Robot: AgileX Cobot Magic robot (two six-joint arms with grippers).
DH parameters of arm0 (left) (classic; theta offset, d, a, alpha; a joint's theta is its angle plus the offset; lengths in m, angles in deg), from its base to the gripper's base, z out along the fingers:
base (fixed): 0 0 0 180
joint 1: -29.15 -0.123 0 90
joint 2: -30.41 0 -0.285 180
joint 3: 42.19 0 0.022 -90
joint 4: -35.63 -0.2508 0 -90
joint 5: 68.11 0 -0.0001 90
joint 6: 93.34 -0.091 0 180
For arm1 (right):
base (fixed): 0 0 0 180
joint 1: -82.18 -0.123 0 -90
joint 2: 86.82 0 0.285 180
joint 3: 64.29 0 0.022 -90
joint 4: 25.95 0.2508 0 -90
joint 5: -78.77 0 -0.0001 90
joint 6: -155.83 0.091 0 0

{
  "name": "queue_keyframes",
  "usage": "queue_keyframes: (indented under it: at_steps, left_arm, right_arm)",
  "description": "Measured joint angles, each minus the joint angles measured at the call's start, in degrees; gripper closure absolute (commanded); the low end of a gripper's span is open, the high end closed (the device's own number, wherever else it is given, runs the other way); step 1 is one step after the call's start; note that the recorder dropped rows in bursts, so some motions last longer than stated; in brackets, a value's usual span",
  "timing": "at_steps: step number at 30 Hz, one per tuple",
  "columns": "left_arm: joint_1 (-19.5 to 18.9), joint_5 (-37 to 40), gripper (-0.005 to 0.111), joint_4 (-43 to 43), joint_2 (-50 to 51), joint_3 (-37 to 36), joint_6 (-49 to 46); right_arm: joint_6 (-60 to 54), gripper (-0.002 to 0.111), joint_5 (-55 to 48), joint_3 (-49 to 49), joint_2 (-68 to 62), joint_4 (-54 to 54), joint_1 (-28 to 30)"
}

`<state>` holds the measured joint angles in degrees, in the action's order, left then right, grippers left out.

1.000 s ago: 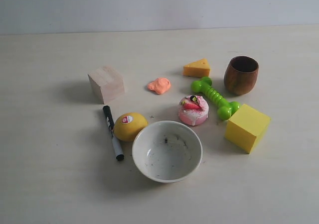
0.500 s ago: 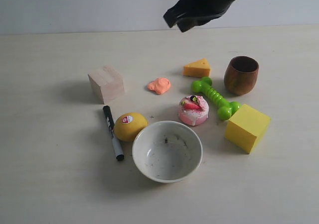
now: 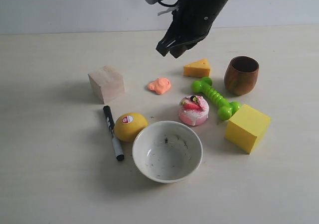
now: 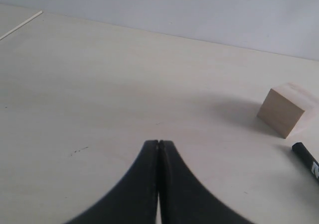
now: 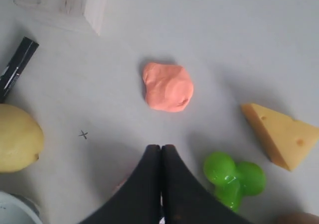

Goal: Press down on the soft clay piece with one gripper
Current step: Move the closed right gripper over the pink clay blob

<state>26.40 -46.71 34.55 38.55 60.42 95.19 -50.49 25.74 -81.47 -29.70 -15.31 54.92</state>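
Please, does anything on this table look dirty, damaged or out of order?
Only the white bowl stands out: its inside carries dark specks and smudges, as if unwashed. Nothing looks spilled, and the wooden cup stands upright. The soft clay piece is lumpy, which seems normal for clay.

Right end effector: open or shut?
Shut. In the right wrist view, the right end effector shows fingers pressed together, nothing between; soft clay piece lies apart.

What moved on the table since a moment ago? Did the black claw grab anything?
The right gripper came into view at the top and moved down toward the soft clay piece, shut and holding nothing. The clay and everything else stayed put.
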Motion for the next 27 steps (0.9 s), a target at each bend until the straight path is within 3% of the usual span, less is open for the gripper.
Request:
queue_keyframes:
  at_steps: [10, 19, 27]
  left_arm:
    - [0.00, 0.00, 0.107, 0.00, 0.00, 0.00, 0.00]
    - [0.00, 0.00, 0.107, 0.00, 0.00, 0.00, 0.00]
    - [0.00, 0.00, 0.107, 0.00, 0.00, 0.00, 0.00]
  right_arm:
    - [-0.33, 0.108, -0.83, -3.06, -4.28, 1.06, 0.00]
    - [8.85, 0.108, -6.53, -9.49, -10.01, -0.05, 0.00]
    - [9.76, 0.108, -7.36, -14.89, -16.22, -3.61, -3.37]
